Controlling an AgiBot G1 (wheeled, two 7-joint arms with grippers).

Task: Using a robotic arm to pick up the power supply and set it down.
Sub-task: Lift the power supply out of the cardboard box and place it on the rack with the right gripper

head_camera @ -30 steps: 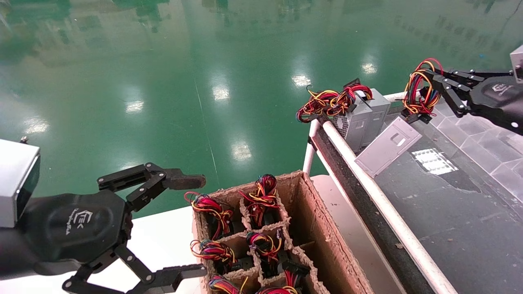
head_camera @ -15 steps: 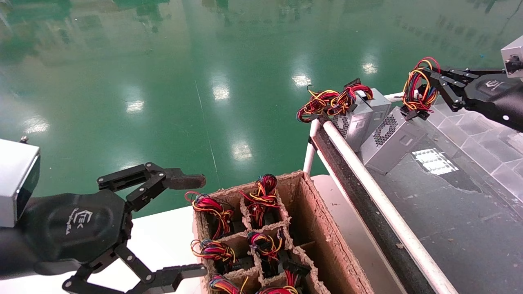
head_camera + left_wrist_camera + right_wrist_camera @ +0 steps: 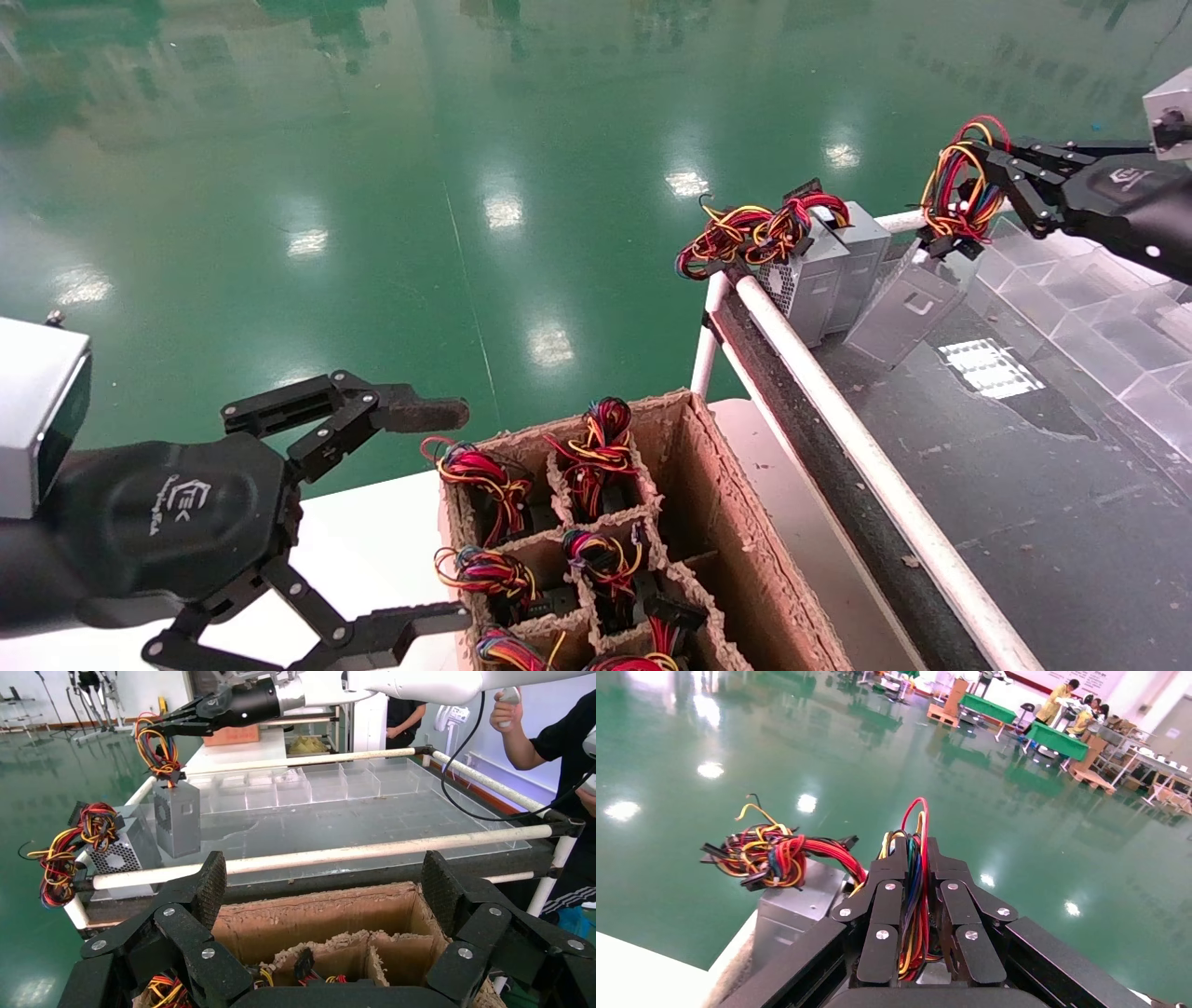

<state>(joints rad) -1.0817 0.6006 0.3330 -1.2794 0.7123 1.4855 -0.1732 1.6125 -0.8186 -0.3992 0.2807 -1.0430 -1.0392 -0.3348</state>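
The power supply is a grey metal box hanging tilted from its loop of red, yellow and blue wires. My right gripper is shut on that loop at the far right, above the black table. In the right wrist view the wires run between the closed fingers of the right gripper. The left wrist view shows the power supply nearly upright, its lower end at the table surface; I cannot tell if it touches. My left gripper is parked open at the near left, next to the cardboard box.
A second grey power supply with a mesh side and sprawling wires stands just left of the held one. A white rail edges the black table. A clear divided tray lies behind. The cardboard box holds wire bundles. A person stands beyond the table.
The hanging power supply has swung and turned, moving closer to the mesh-sided one. My right gripper has shifted slightly back. The left arm has not moved.
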